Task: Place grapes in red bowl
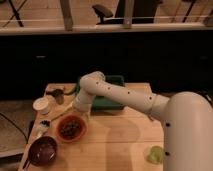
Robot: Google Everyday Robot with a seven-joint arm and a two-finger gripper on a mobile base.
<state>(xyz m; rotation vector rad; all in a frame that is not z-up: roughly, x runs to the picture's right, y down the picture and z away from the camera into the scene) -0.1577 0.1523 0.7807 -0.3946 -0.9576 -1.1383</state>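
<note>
**Wooden table, items and arm position**

- Grapes [70, 127]: dark cluster lying inside the red bowl, filling much of its floor.
- Red bowl [60, 134]: orange-red, bright rim, standing on the left part of the wooden table [120, 145].
- Gripper [80, 114]: at the end of the white arm [125, 95], hanging just above the red bowl's far right edge; whether its fingers are parted or closed cannot be told.
- Maroon bowl [43, 150]: near the front left corner, just beside the red bowl.
- Green tray [111, 102]: at the table's rear, partly behind the arm.
- White cup [42, 105]: left edge, behind the red bowl.
- Pale green lump [156, 154]: front right, well apart from both bowls.
</note>
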